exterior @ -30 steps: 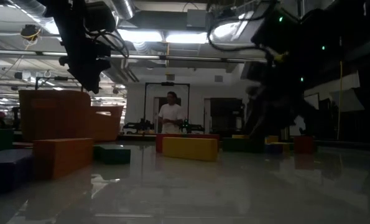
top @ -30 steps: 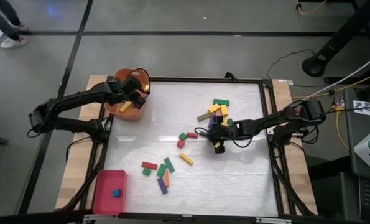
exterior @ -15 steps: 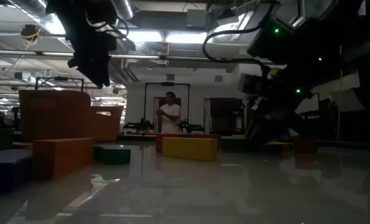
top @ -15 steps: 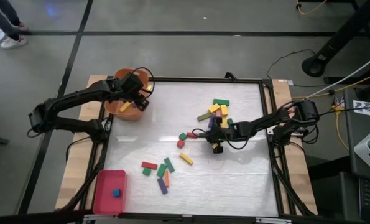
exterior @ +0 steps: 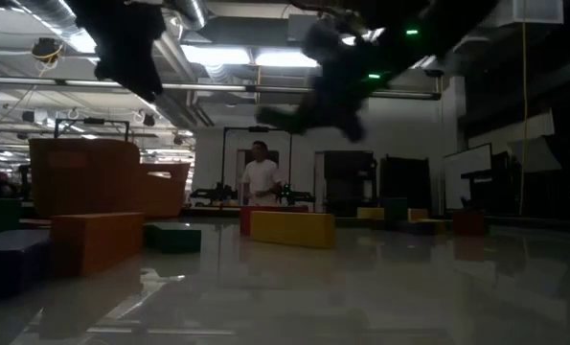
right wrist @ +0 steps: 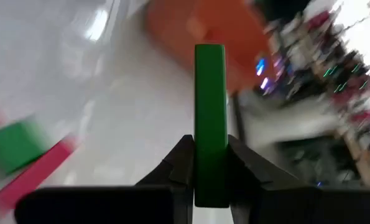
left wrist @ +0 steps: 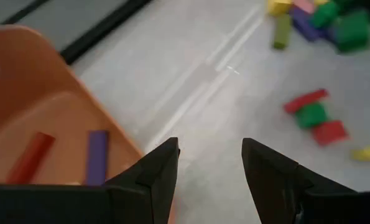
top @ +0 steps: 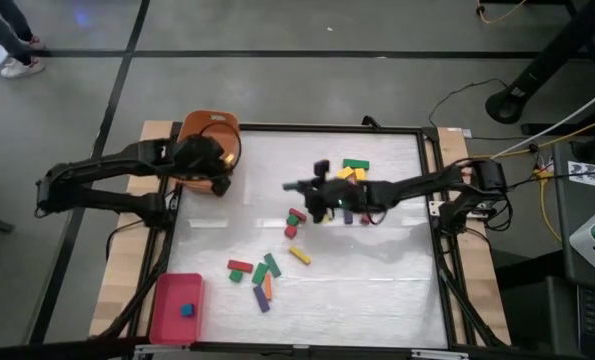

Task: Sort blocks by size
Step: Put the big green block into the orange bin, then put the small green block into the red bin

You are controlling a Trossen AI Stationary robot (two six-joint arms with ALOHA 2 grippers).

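Note:
My right gripper (top: 299, 187) is high above the table's middle, shut on a green bar (right wrist: 209, 118). It shows blurred in the low view (exterior: 308, 96). My left gripper (top: 220, 182) is open and empty just past the near right rim of the orange tub (top: 209, 118). A red bar (left wrist: 29, 158) and a purple bar (left wrist: 96, 155) lie in the tub. More blocks lie flat in a heap at the far right (top: 352, 175), in a small cluster at the middle (top: 295, 220), and in a group nearer the front (top: 262, 275). My right gripper pinches the green bar between its two fingers (right wrist: 180, 163) by the two long faces at one end (right wrist: 209, 158). The bar sticks out forward past the fingertips, along the fingers. The fingers point roughly level toward the table's left. The bar is lifted clear of the table.
A flat red tray (top: 167, 318) with one blue cube (top: 187, 310) sits at the near left corner. The table has a raised black frame (top: 427, 200). A person (exterior: 261, 177) stands in the room far behind the table.
My right gripper has risen from the table by the heap and swung toward the table's left with the green bar. My left gripper has moved from over the tub toward the table's near edge, just past the tub's rim.

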